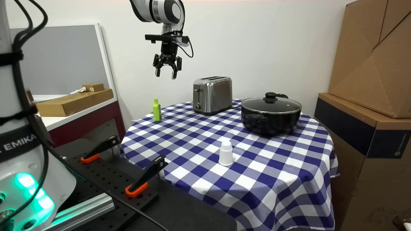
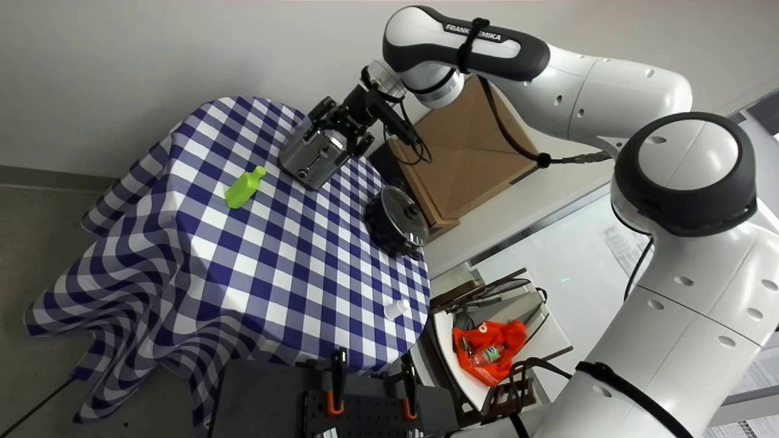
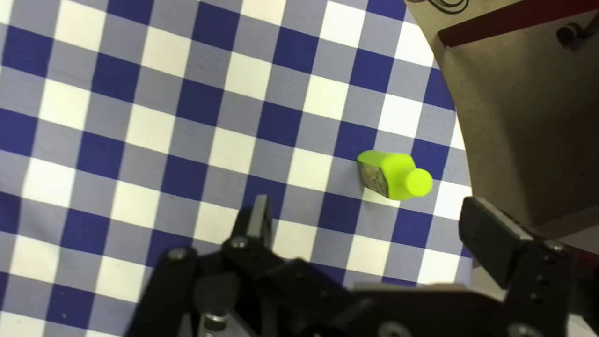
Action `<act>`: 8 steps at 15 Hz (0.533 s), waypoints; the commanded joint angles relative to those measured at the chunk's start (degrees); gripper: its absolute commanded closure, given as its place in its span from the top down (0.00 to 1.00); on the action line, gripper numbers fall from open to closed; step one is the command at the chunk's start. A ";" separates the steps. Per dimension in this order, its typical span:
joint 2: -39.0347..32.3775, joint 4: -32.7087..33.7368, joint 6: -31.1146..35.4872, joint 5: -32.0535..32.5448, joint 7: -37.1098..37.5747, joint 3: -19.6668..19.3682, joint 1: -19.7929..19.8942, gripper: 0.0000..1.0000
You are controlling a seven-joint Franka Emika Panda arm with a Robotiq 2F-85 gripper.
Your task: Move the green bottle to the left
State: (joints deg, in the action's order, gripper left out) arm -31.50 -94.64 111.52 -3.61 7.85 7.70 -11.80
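The green bottle (image 1: 157, 110) stands upright on the checkered tablecloth (image 1: 192, 141), near the table's edge. It shows in both exterior views, also here (image 2: 242, 190), and from above in the wrist view (image 3: 397, 174), cap toward the camera. My gripper (image 1: 166, 74) is open and empty, high above the table. In an exterior view the gripper (image 2: 333, 135) appears in front of the toaster. In the wrist view the bottle lies between the lines of the two spread fingers (image 3: 366, 201), a little beyond their tips, and nothing touches it.
A silver toaster (image 1: 213, 94) stands near the bottle at the back. A black lidded pot (image 1: 269, 115) and a small white bottle (image 1: 226, 153) stand farther along the table. Cardboard boxes (image 1: 369, 144) stack beside it. Black clamps (image 1: 147, 175) sit on the robot's mount.
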 commanded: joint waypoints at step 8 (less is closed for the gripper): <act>24.68 -29.37 7.20 -1.63 -1.54 -6.52 10.28 1.00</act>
State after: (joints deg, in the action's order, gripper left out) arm -14.17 -115.38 115.21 -4.72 7.62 2.56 -3.09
